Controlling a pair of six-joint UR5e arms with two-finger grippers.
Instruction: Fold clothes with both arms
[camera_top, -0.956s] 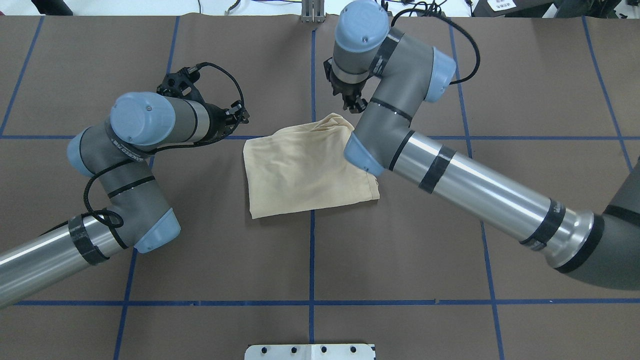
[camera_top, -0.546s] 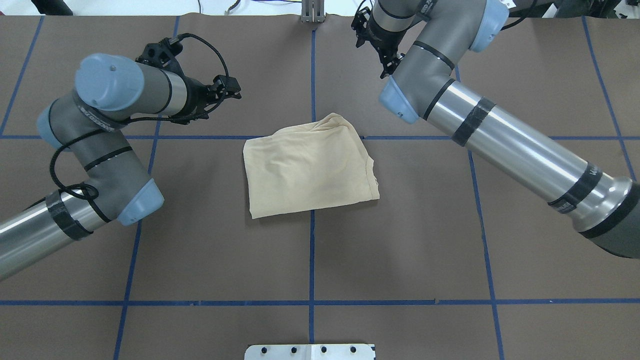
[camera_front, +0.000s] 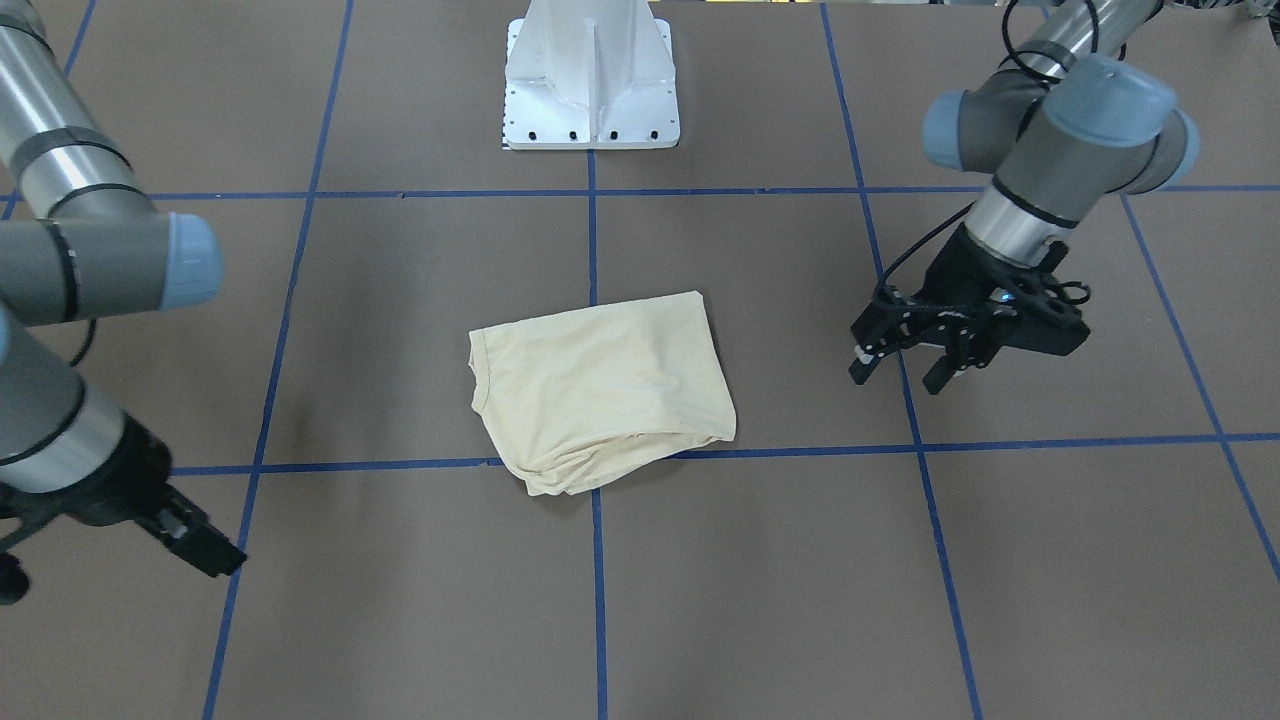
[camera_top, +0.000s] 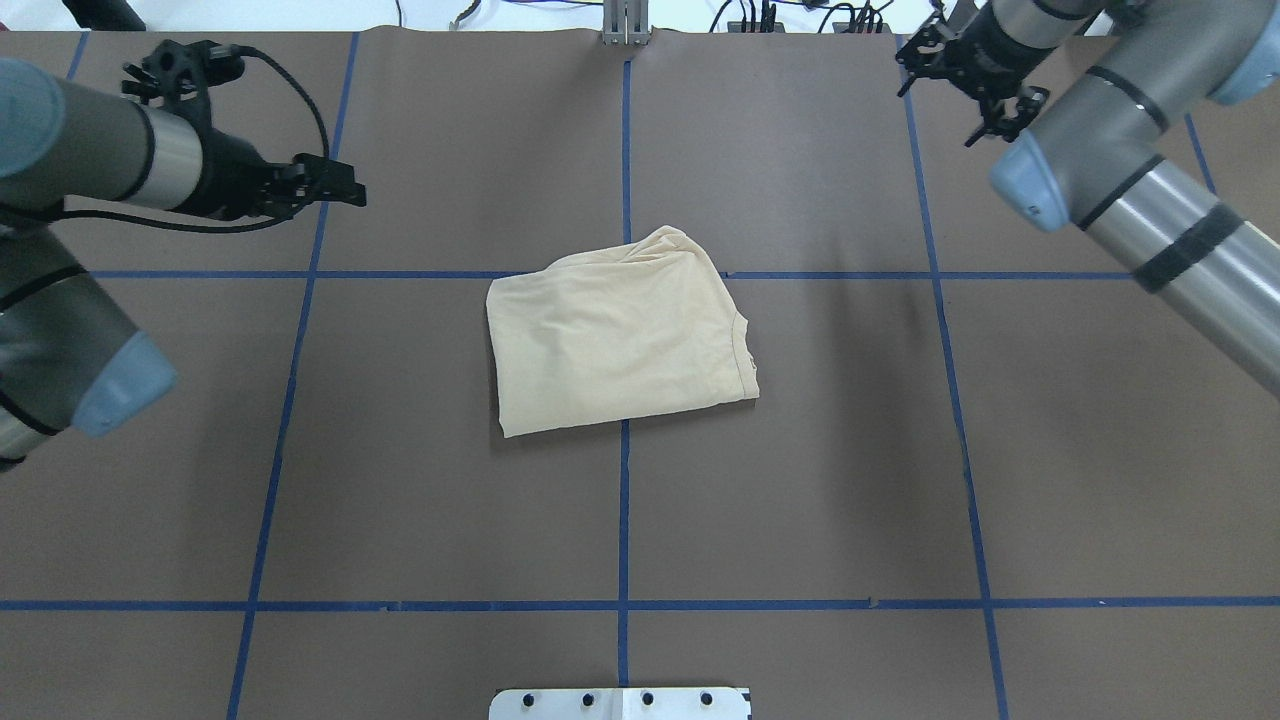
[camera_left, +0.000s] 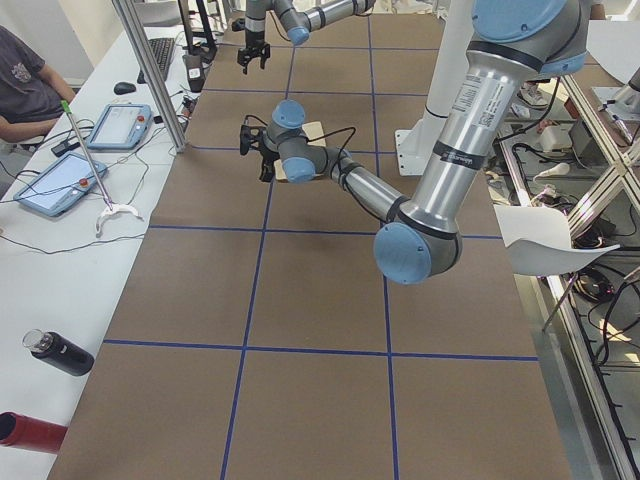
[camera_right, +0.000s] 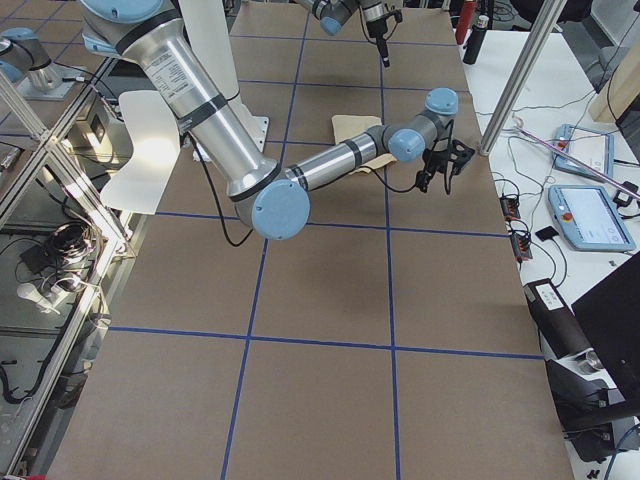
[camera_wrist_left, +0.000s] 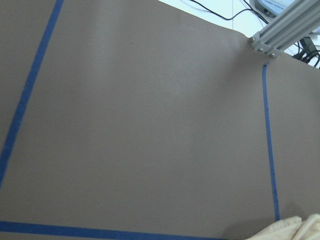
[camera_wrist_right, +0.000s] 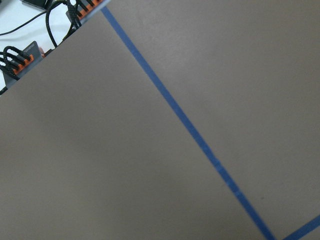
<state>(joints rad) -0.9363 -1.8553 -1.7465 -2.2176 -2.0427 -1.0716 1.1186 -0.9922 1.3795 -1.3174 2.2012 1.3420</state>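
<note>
Kid: Both arms have moved away from the shirt since a second ago. The right arm was bent over it then, and now it is far off to the side. The shirt stayed put.

Friend: What does the front camera show?

Kid: The shirt (camera_front: 600, 385) lies folded in the middle of the table (camera_front: 1000, 560), with its front edge over a line of blue tape (camera_front: 1050, 440). The left gripper (camera_front: 898, 372) hangs well apart from it. Its two fingers are spread and nothing is between them. The right gripper (camera_front: 205, 548) is low at the other side, partly cut off by the edge.

Friend: And from above?

Kid: The shirt (camera_top: 615, 345) is a pale yellow folded pile where two tape lines cross. The left gripper (camera_top: 335, 187) is off on one side, and the right gripper (camera_top: 940, 110) is by the far edge on the other side. Both have their fingers apart and hold nothing.

Friend: The side cameras?

Kid: From the left end, the left gripper (camera_left: 255, 150) is just in front of the shirt (camera_left: 296, 177), and only a bit of cloth shows. From the right end, the right gripper (camera_right: 440, 165) hangs over the brown table, and the shirt (camera_right: 350, 128) peeks out behind the arm.

Friend: The wrist cameras?

Kid: The left one sees brown table and a corner of the shirt (camera_wrist_left: 297, 229) at the bottom edge. The right one sees table, tape and some cables in the corner.
</note>
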